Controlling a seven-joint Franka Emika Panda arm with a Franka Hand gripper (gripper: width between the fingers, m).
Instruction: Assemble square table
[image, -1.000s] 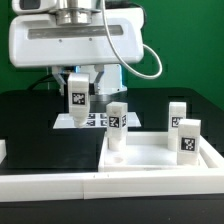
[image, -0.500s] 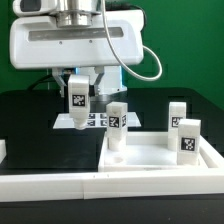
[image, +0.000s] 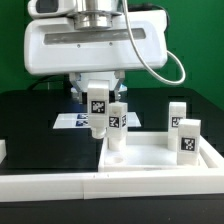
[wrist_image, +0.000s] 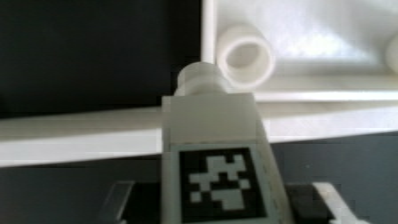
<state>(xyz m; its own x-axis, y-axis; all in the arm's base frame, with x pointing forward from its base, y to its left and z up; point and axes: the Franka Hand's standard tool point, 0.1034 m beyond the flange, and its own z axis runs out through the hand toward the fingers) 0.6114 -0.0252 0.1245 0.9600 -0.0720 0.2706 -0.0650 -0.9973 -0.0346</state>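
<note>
A white tagged leg is grasped upright in the pincer, its lower end hanging above the black worktop, just beside the near corner of the square tabletop. In the wrist view the held leg is seen pointing toward a round corner socket. Three more legs are stood on the slab: one right beside the held one, two toward the exterior view's right. The marker board is seen lying behind.
</note>
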